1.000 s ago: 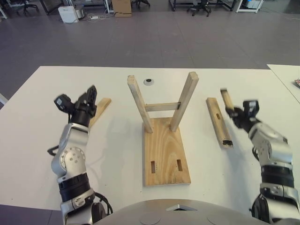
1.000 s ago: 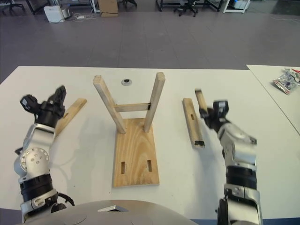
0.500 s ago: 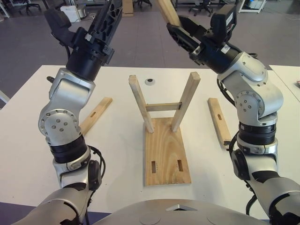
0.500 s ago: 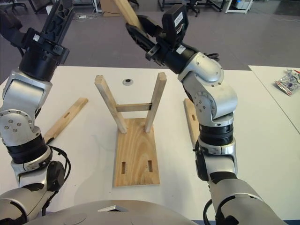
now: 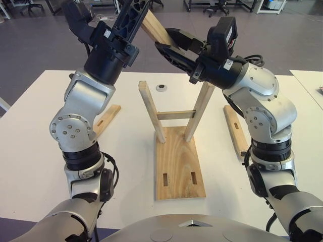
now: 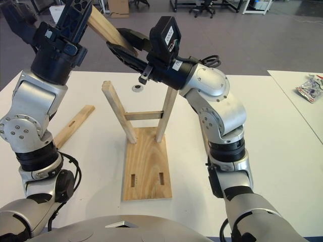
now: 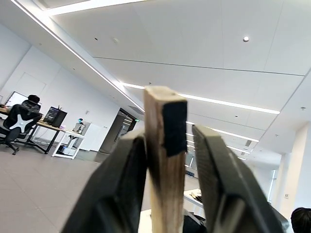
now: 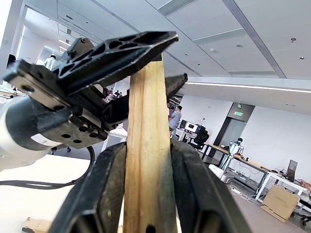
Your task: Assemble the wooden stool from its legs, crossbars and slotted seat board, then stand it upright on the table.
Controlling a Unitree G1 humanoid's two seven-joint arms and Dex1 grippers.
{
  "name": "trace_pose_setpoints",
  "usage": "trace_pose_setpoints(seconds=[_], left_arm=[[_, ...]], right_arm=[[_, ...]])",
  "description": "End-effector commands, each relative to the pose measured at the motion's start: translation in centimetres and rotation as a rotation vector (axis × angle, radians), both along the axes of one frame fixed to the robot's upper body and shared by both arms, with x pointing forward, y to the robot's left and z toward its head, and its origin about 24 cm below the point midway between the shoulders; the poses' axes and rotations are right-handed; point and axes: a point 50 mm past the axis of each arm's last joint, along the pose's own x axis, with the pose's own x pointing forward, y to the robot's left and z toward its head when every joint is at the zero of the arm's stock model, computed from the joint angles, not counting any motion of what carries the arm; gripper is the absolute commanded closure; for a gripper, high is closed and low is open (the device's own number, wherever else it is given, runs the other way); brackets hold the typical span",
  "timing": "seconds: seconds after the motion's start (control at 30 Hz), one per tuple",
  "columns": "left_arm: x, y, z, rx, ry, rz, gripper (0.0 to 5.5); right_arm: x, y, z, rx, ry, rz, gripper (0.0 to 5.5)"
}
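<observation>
Head views: a white worktop (image 5: 30,151) stands in a large hall with a grey floor. A pale slotted seat board (image 5: 179,171) lies flat on it. Two upright legs (image 5: 151,113) joined by a fitted crossbar (image 5: 174,115) stand at its far end. A left loose leg (image 5: 105,120) and a right loose leg (image 5: 236,130) lie beside it. High above, the left pincer (image 5: 137,11) and right pincer (image 5: 165,41) both pinch a raised crossbar (image 5: 155,29).

Left wrist view: black fingers (image 7: 121,184) close on its dark-tipped end.

Right wrist view: fingers (image 8: 107,194) clamp its other end.
</observation>
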Motion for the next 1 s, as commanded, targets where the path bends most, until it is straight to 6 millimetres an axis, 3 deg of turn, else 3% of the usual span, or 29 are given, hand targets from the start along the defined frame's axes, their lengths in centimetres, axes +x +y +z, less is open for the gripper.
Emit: trace_pose_setpoints(seconds=[0.03, 0.3, 0.33, 0.43, 0.5, 0.63, 0.7, 0.77, 0.9, 1.0], left_arm=[[0.0, -0.2, -0.7, 0.032, 0.030, 0.046, 4.70], [0.8, 0.5, -1.7, 0.037, 0.098, 0.154, 5.01], [1.0, 0.7, -1.6, 0.030, 0.100, 0.169, 5.02], [1.5, 1.9, -1.0, 0.017, 0.086, 0.236, 5.11], [2.1, 3.6, -0.4, 0.036, 0.064, 0.324, 5.11], [3.3, 10.6, -1.2, 0.217, 0.034, 0.604, 5.11], [4.4, 13.6, -4.4, 0.504, 0.053, 0.712, 5.11], [4.9, 15.1, -7.8, 0.702, 0.102, 0.697, 5.11], [4.8, 16.3, -13.3, 0.825, 0.176, 0.597, 5.11], [4.4, 17.3, -15.8, 0.883, 0.213, 0.585, 5.11]], right_arm=[[0.1, -0.5, 0.0, -0.014, -0.009, -0.032, 4.19], [0.4, -1.5, 0.6, -0.076, -0.071, -0.093, 4.19], [0.6, -1.7, 0.6, -0.084, -0.067, -0.103, 3.79], [1.1, -2.1, 1.0, -0.040, -0.058, -0.158, 3.29], [1.9, -2.9, 2.0, 0.040, -0.042, -0.235, 3.05], [3.5, -6.1, 3.2, 0.189, -0.004, -0.424, 3.05], [4.1, -8.5, 3.4, 0.235, -0.004, -0.538, 3.05], [4.5, -10.9, 3.3, 0.272, 0.001, -0.637, 3.05], [5.0, -13.9, 2.2, 0.308, 0.032, -0.764, 3.05], [5.0, -15.1, 1.5, 0.325, 0.047, -0.810, 3.05]])
